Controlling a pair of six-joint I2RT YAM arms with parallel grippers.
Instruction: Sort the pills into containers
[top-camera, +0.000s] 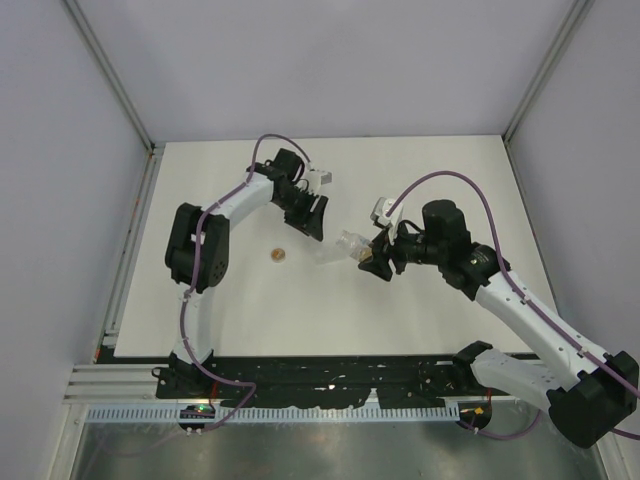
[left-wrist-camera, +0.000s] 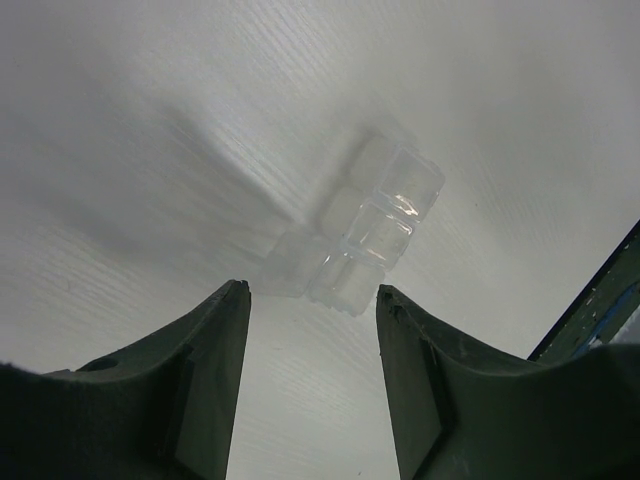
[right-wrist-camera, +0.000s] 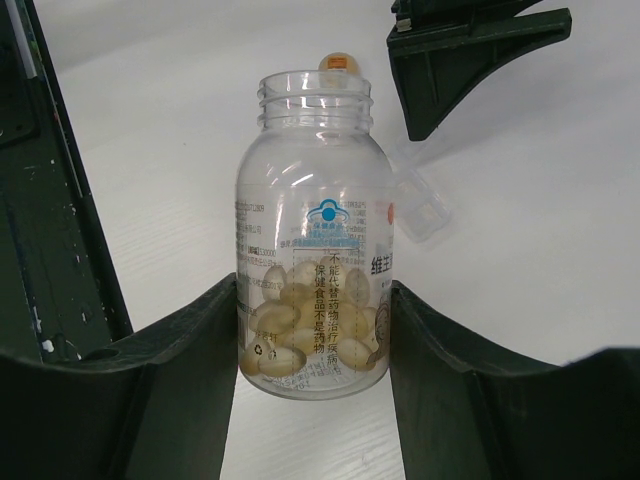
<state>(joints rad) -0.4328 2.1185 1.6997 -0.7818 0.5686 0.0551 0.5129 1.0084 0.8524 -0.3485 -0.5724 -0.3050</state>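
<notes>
Right gripper (right-wrist-camera: 313, 285) fingers clamped on sides of clear bottle (right-wrist-camera: 313, 190) near tabletop (top-camera: 430, 170) centre, open mouth pointing away from wrist; pale pills (right-wrist-camera: 300, 325) heaped at its base. Left gripper (left-wrist-camera: 312, 290) fingers apart, empty. Clear pill box (left-wrist-camera: 375, 225) flat just beyond left fingertips, long axis skewed across gap; left arm nearer. Orange item (right-wrist-camera: 337, 63), possibly cap, beyond bottle.
</notes>
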